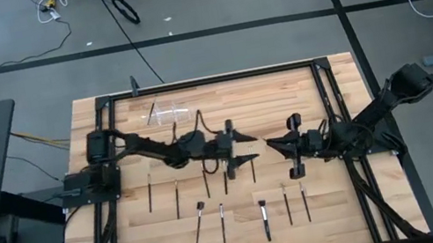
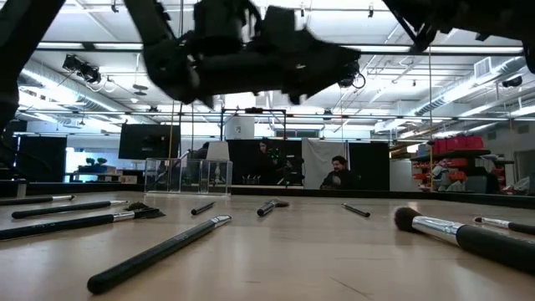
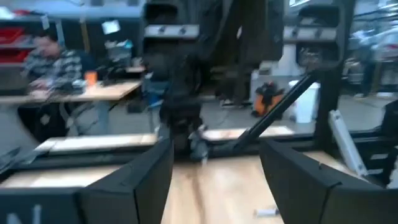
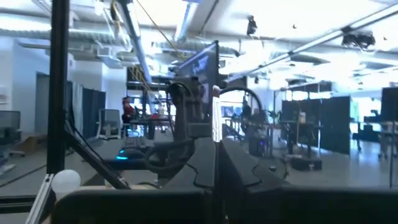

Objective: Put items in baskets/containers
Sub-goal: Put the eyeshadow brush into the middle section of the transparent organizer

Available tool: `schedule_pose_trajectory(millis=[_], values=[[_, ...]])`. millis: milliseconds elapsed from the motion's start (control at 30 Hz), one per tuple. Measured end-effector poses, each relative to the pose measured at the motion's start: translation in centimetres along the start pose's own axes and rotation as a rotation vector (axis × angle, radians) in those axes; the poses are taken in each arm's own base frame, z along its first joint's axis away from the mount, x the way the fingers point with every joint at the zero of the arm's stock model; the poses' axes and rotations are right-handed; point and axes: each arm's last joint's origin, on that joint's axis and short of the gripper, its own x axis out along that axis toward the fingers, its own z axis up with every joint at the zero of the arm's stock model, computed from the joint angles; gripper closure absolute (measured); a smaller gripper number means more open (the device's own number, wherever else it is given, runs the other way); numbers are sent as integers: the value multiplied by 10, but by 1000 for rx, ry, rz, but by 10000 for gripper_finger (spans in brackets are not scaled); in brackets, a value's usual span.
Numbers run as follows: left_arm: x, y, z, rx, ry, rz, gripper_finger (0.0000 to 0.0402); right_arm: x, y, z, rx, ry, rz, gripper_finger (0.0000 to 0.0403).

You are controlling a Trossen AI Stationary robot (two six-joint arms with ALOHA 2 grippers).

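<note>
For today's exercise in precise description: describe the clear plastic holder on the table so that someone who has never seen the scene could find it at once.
Start at the wooden table seen from above and go to its far edge, on the left arm's side. There, beyond the left gripper, stands the clear plastic holder. Unlike the dark, slim makeup brushes lying nearer the front, it is see-through, with the wood showing through it.

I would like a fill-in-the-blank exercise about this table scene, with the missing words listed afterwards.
1. The left gripper has its jaws ____.
2. The right gripper has its jaws ____.
3. The makeup brushes lie on the wooden ____.
4. The clear plastic holder stands nearer the ____ arm.

Missing words: open; shut; table; left
</note>
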Motion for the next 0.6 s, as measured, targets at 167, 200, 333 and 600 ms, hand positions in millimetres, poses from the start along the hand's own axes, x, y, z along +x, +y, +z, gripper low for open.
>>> schedule_pose_trajectory(millis=[167, 200, 333, 600], values=[[28, 2, 18, 13, -85, -36, 172, 2, -3, -1, -8, 0, -5, 394], [32, 3, 20, 13, -86, -36, 178, 2, -3, -1, -9, 1, -5, 394], [44, 5, 32, 19, -101, -34, 208, 2, -3, -1, -9, 1, -5, 394], [48, 5, 39, 21, -110, -43, 291, 2, -3, 0, -5, -6, -4, 394]])
